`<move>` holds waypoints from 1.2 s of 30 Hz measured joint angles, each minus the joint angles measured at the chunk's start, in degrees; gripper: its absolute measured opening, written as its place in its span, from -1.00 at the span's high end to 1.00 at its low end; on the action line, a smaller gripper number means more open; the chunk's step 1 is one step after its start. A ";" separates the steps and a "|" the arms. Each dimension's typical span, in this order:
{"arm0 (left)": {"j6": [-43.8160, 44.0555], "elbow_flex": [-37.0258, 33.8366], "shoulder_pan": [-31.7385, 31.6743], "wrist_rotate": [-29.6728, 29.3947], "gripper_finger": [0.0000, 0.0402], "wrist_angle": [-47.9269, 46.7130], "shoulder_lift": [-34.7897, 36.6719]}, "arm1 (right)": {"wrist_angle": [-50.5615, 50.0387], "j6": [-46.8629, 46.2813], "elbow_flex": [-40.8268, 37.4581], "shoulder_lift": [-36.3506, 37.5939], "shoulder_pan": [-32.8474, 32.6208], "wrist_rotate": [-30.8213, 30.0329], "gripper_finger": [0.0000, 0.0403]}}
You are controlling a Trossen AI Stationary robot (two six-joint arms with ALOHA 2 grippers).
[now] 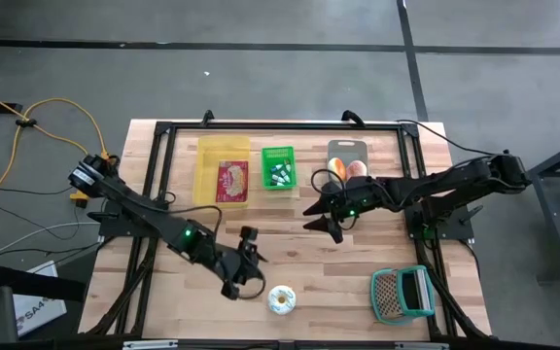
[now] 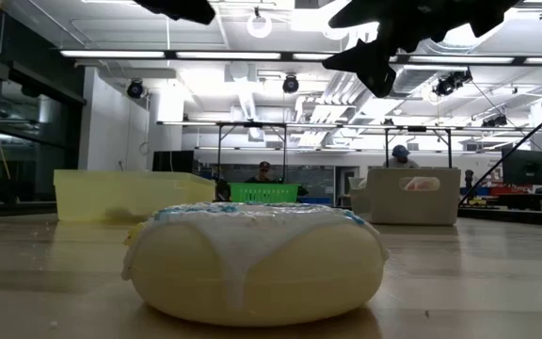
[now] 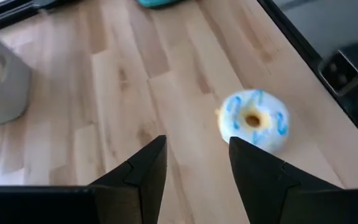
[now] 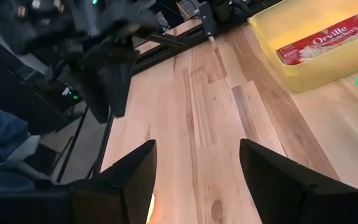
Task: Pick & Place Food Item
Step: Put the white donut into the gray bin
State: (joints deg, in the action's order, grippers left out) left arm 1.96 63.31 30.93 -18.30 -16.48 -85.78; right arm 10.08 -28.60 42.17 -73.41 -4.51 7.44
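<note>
A white-iced donut with blue streaks [image 1: 281, 298] lies flat on the wooden table near its front edge, and fills the low view [image 2: 252, 259]. My left gripper [image 1: 246, 258] hovers open just left of and behind it; in the left wrist view the donut [image 3: 253, 120] sits beyond the fingertips [image 3: 197, 148], which touch nothing. My right gripper [image 1: 321, 216] hangs open over the table's middle, above bare wood [image 4: 197, 149], near the grey tray.
At the back stand a yellow bin [image 1: 223, 170] holding a popcorn box [image 4: 325, 40], a green basket [image 1: 278, 167] and a grey tray [image 1: 348, 160] with round food items. A teal basket [image 1: 402, 295] sits front right. Bare wood lies between the arms.
</note>
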 joint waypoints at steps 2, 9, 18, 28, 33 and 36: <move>-1.57 0.00 0.97 -0.02 0.17 0.10 -1.04 | 0.01 0.02 0.00 0.00 0.00 0.00 -0.07; -6.95 0.00 3.37 -0.03 0.17 3.59 -5.45 | -0.34 0.02 0.00 0.00 0.00 0.00 -0.07; -7.03 0.00 5.77 -0.33 0.17 5.65 -6.76 | -0.71 5.46 0.04 -0.67 -2.68 -0.10 -0.07; -0.33 0.00 7.46 -1.54 0.17 6.60 -6.84 | 2.65 8.57 0.04 -7.52 -8.18 -5.01 -0.07; -2.60 0.02 6.13 6.44 0.17 8.89 -9.26 | 2.86 7.34 0.04 -9.64 -8.14 -5.01 -0.07; -5.89 0.02 5.45 8.96 0.17 10.33 -11.14 | 2.77 7.23 0.02 -9.88 -8.15 -5.53 -0.07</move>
State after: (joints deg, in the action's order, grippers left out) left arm -3.93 63.33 36.38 -9.34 -6.16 -96.91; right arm 12.84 -21.37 42.19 -83.28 -12.67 1.91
